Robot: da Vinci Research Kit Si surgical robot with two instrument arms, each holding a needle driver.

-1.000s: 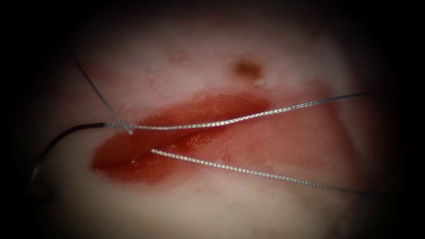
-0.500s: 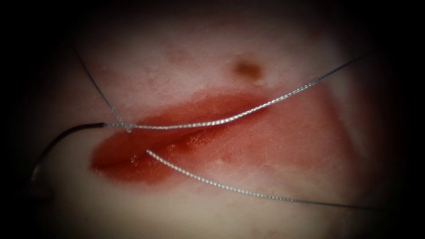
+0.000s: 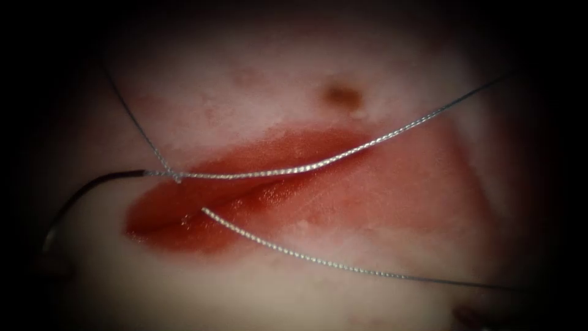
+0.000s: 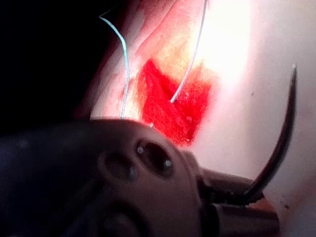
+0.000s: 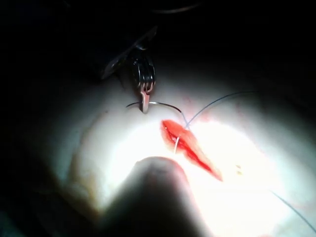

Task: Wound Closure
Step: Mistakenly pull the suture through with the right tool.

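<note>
My left tool (image 5: 144, 101) pinched the needle (image 4: 279, 148) near its middle, left of the cut (image 3: 245, 190) and clear of the tissue (image 3: 245, 288). Thread (image 3: 294, 171) ran from the needle's tail across the red fluid (image 4: 170, 106). I couldn't tell my right tool's jaws.

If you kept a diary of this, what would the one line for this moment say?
left tool: holds needle near its middle | needle: outside tissue, left of cut | thread: crosses cut
</note>
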